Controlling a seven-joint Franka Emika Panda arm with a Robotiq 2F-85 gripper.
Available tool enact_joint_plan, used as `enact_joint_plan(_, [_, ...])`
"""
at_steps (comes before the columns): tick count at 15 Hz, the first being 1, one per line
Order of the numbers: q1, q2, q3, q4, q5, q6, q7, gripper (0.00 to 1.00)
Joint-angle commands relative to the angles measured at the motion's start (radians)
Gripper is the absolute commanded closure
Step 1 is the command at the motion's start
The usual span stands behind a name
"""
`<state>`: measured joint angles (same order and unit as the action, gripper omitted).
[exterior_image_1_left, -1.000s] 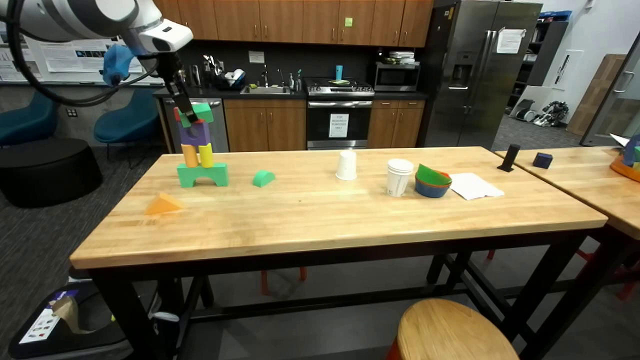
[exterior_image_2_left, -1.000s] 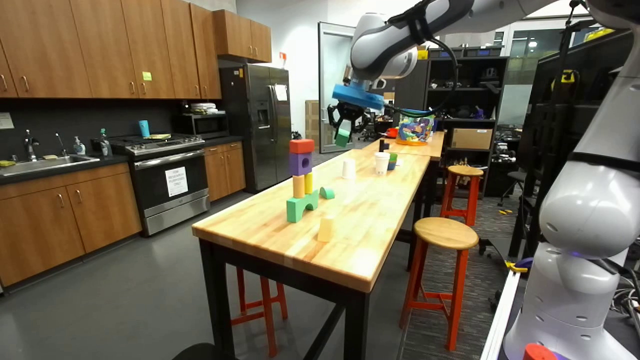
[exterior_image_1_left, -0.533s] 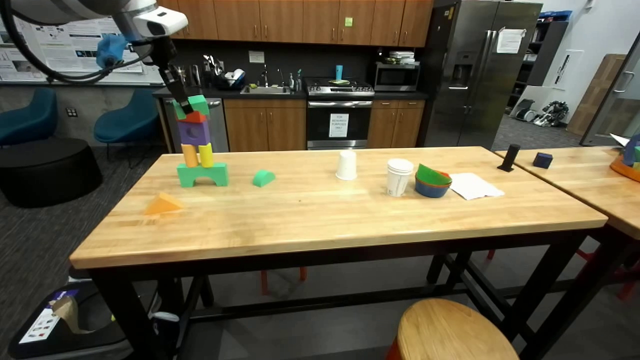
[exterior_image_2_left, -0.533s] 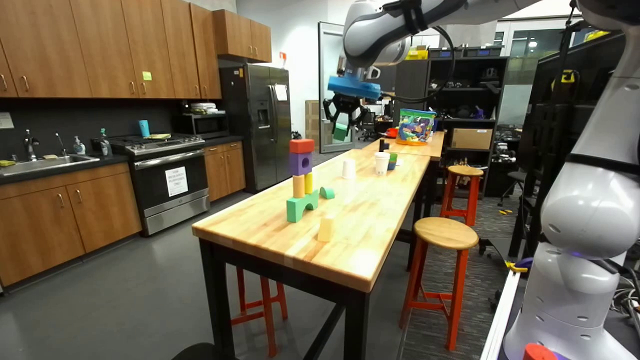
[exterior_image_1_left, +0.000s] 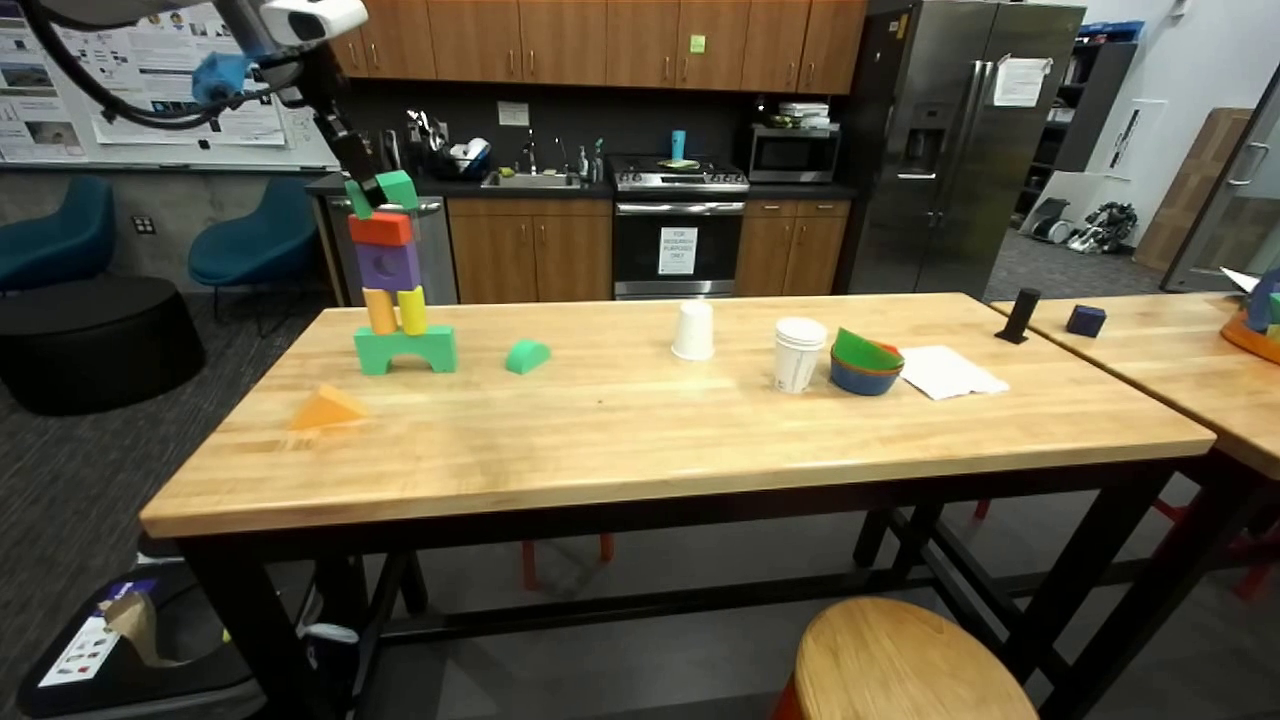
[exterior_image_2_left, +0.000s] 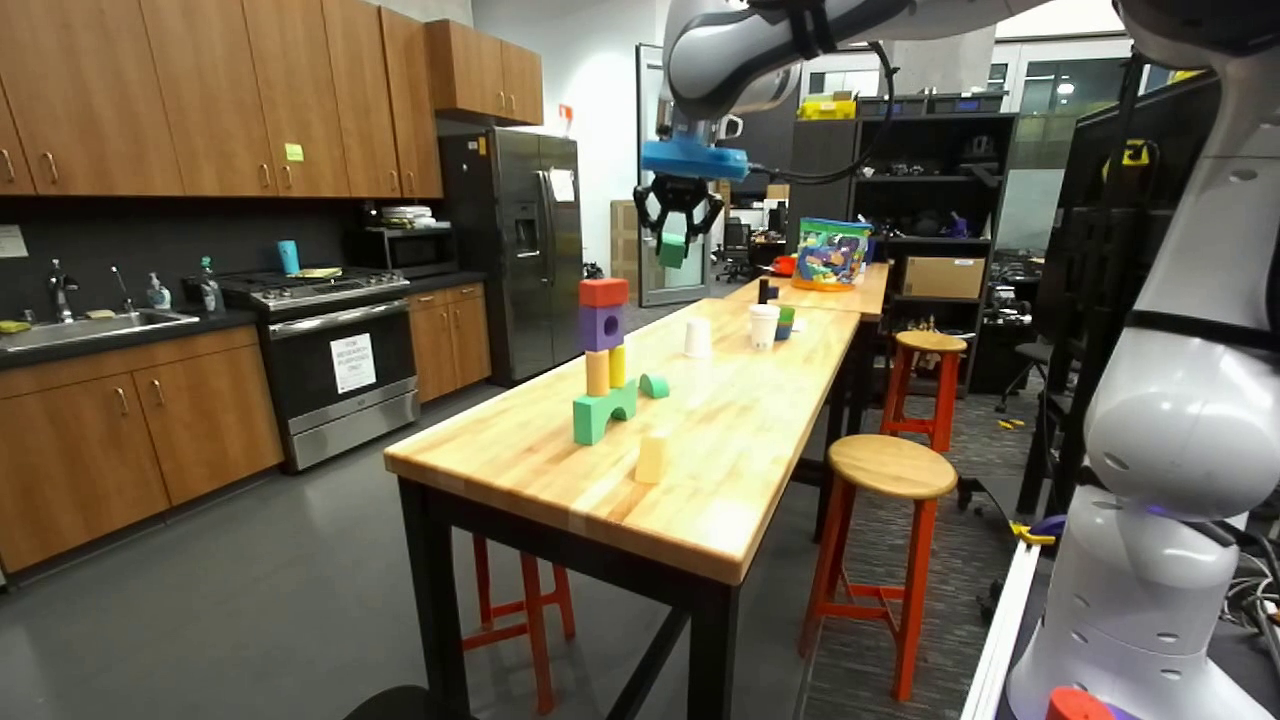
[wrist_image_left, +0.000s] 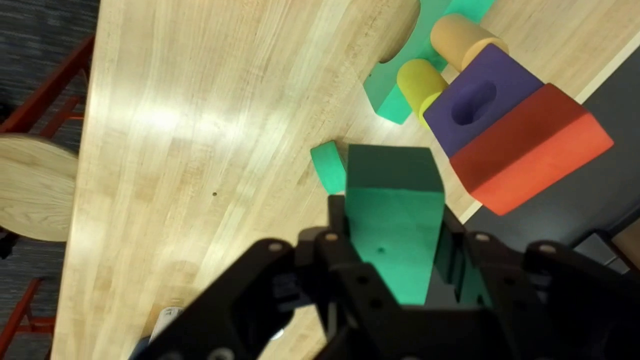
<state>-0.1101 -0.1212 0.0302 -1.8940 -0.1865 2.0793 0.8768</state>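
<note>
As the held green block looks light and stiff, I judge its flat sides the best hold; gripper pinches it there, aloft, near but apart from the red block atop the purple block

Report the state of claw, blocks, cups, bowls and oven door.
Green block, held in the air
Claw, shut on that block
Green arch, opening downward
Orange cylinder, upright
Yellow cylinder, upright
Purple block, across both cylinders
Red block, on the purple block
Green half-round, unstacked
Orange wedge, unstacked
Single white cup, inverted
Cup stack, upright
Bowls, nested
Oven door, shut
</note>
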Motion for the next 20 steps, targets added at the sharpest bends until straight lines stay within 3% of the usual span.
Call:
enact_joint_plan(1, [0.023, 0.059, 0.0, 0.102, -0.049, -0.064, 0.018, 0.84])
enact_joint_plan(10, [0.068, 0.157, -0.013, 0.245, -0.052, -0.132, 0.06, 0.84])
enact_joint_plan(16, [0.084, 0.219, -0.024, 0.319, -0.04, -0.112, 0.277, 0.84])
enact_joint_plan(20, [0.097, 0.243, -0.043, 0.347, -0.08, -0.083, 0.502, 0.84])
